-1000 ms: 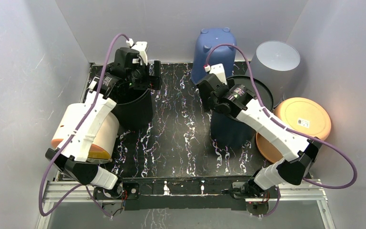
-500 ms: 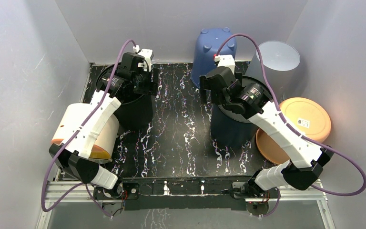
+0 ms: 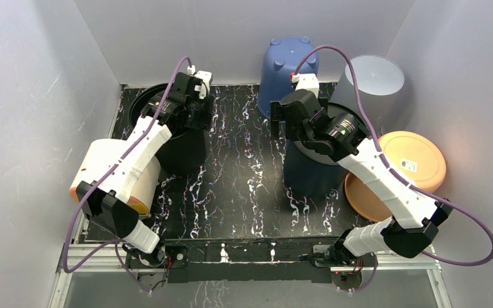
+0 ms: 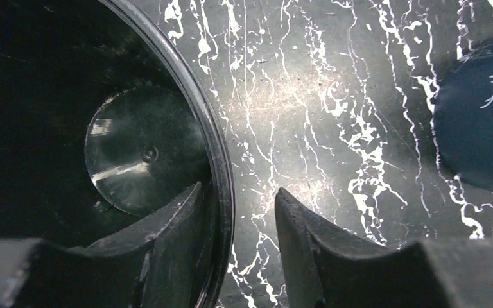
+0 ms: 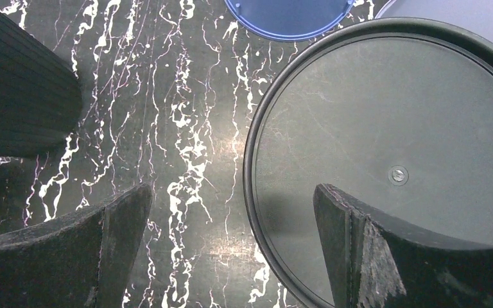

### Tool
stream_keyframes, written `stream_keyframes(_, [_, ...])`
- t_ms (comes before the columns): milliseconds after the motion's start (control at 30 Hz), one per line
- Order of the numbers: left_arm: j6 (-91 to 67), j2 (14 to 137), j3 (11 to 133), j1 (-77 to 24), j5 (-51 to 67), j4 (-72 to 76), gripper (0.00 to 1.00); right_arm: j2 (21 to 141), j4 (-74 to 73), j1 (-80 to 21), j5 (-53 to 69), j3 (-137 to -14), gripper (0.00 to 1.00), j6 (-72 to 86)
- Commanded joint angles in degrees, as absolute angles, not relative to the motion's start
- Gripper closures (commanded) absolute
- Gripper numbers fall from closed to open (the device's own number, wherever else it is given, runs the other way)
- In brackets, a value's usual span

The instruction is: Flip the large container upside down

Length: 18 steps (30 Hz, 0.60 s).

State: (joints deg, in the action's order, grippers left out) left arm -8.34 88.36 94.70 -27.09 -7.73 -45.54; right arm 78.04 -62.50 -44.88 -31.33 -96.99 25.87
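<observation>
A large black container [image 3: 178, 144] stands upright at the left of the mat, mouth up, and its shiny bottom [image 4: 138, 151] shows in the left wrist view. My left gripper [image 3: 196, 114] [image 4: 237, 189] straddles its right rim [image 4: 221, 160]. One finger is inside against the wall. The other is outside with a gap to the rim, so the jaws are open. My right gripper [image 3: 289, 120] [image 5: 232, 187] hangs wide open over the left rim of a second dark container [image 3: 311, 168] [image 5: 385, 128], touching nothing.
A blue bucket [image 3: 289, 61] stands upside down at the back, with a pale grey tub [image 3: 373, 77] to its right. Orange bowls [image 3: 411, 163] sit at the right edge. A cream and orange tub [image 3: 112, 176] lies on its side at the left. The marbled mat [image 3: 244, 173] lies between the containers.
My left gripper came down over the black container's right rim and its jaws narrowed around it. My right gripper rose off the dark container and opened fully.
</observation>
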Motion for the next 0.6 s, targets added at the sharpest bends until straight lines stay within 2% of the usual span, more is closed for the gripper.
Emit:
stream_keyframes(0, [-7.5,88.5,94.0,-26.8,-9.3,-46.1,0.60,77.0,-59.5,-44.5,-32.2,-97.8,0.02,26.2])
stream_keyframes(67, [-7.6,88.6,93.9,-26.8,-9.3,-45.9,0.65,77.5,-59.5,-44.3,-32.3,-98.1,0.02,26.1])
stream_keyframes(267, [-7.9,89.3,95.8,-26.8,-6.5,-45.9,0.99,77.5,-59.2,-44.3,-32.0,-98.0,0.02,26.3])
stream_keyframes(567, [-14.2,90.9,105.2,-26.8,10.0,-42.9,1.00,76.4,-55.7,-43.4,-25.5,-99.6,0.02,27.1])
